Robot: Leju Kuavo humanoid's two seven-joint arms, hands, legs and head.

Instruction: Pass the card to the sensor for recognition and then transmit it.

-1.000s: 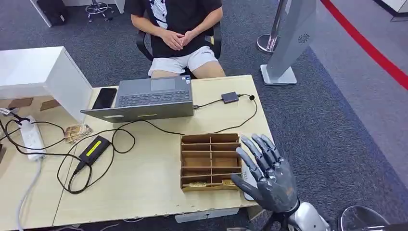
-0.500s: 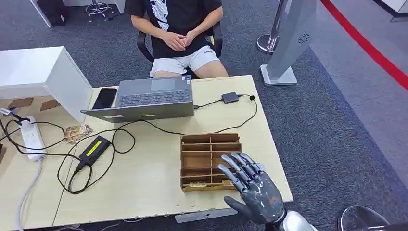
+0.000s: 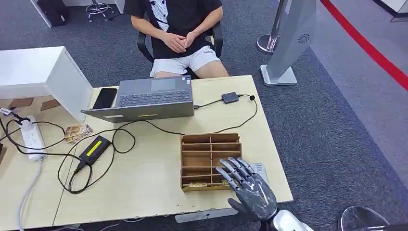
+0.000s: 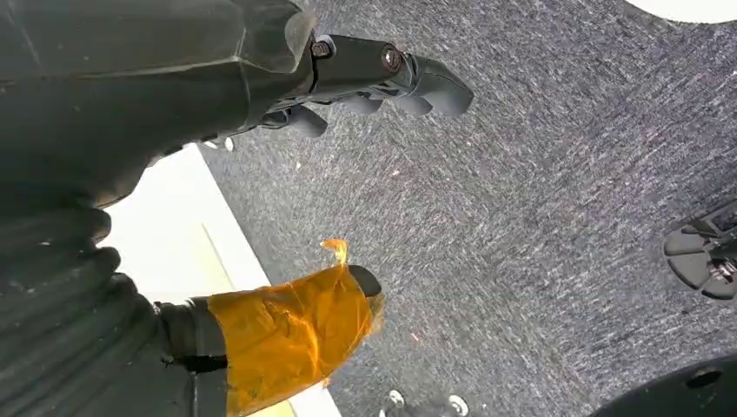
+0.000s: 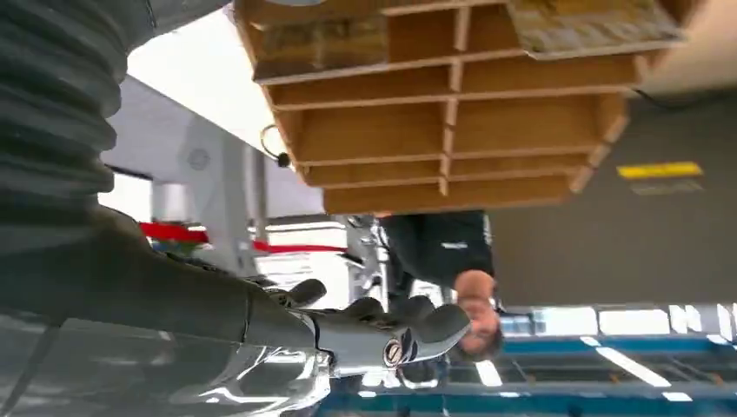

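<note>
1 right hand [image 3: 248, 191] (fingers spread) over 1 wooden organizer [image 3: 210, 155]; 1 laptop [image 3: 148, 98].

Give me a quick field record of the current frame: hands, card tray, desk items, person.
right hand: fingers spread, holding nothing, over the near right corner of the tray
left hand: hanging beside the desk edge above carpet, holding nothing
wooden tray: divided into compartments, on the desk's right part
card: light, flat on the desk right of the tray, partly hidden by the right hand
laptop: open, at the far edge
sensor: small dark box, cabled
person: seated behind the desk, hands clasped
</note>
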